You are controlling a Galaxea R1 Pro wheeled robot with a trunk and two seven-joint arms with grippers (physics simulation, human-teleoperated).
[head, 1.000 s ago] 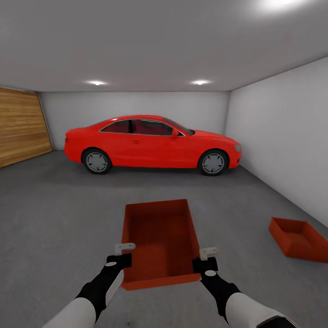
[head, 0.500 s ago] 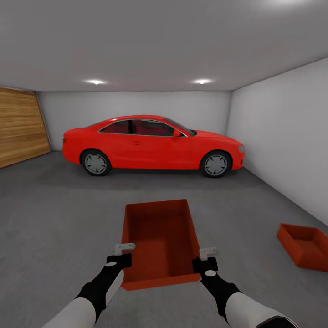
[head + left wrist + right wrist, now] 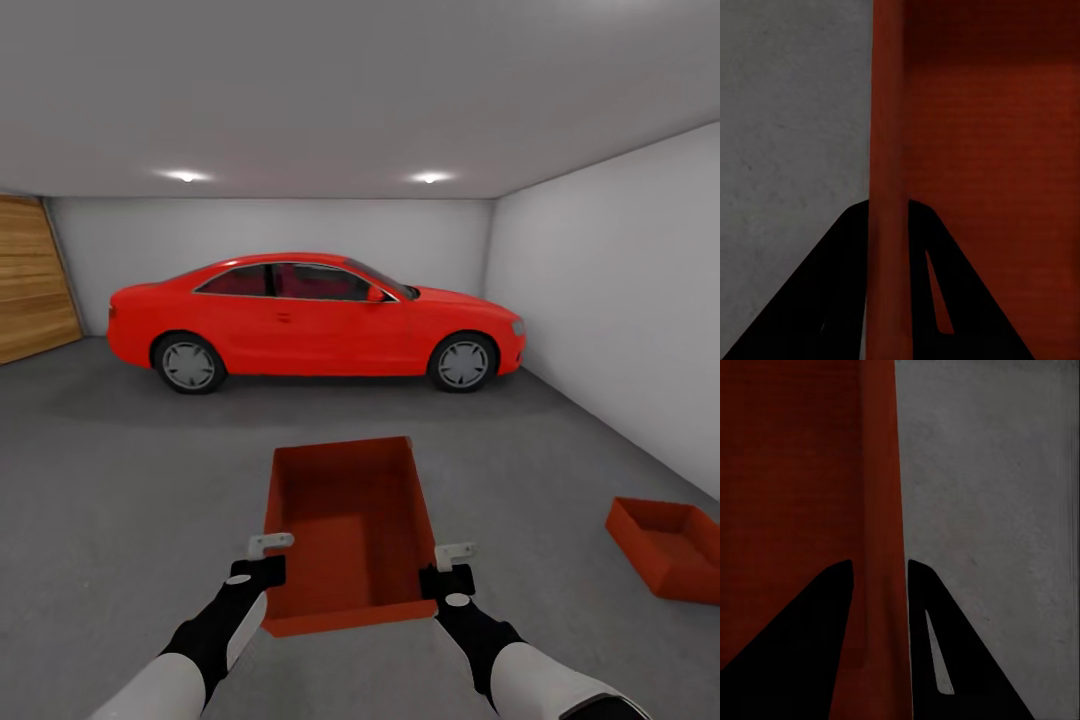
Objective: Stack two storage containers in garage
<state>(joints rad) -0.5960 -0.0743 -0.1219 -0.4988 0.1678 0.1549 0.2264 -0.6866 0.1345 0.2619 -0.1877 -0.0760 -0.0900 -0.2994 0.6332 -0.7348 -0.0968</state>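
Observation:
I am in the garage, holding one orange-red storage container [image 3: 345, 525] level above the grey concrete floor [image 3: 130, 480]. My left gripper [image 3: 266, 560] is shut on its left wall and my right gripper [image 3: 446, 566] on its right wall. In the left wrist view the container wall [image 3: 886, 187] runs between the dark fingers [image 3: 832, 300]. The right wrist view has the other wall [image 3: 881, 547] pinched between its fingers [image 3: 945, 660]. The second storage container [image 3: 668, 545] rests on the floor at the lower right, near the white wall.
A red car [image 3: 315, 318] is parked across the far end of the garage. A wooden door [image 3: 30, 280] covers the left wall. The white right wall [image 3: 620, 300] runs close behind the floor container. Open concrete lies between me and the car.
The whole view has swung to the right: the car and wooden door have slid left in the picture. The held container and both grippers keep their place in view.

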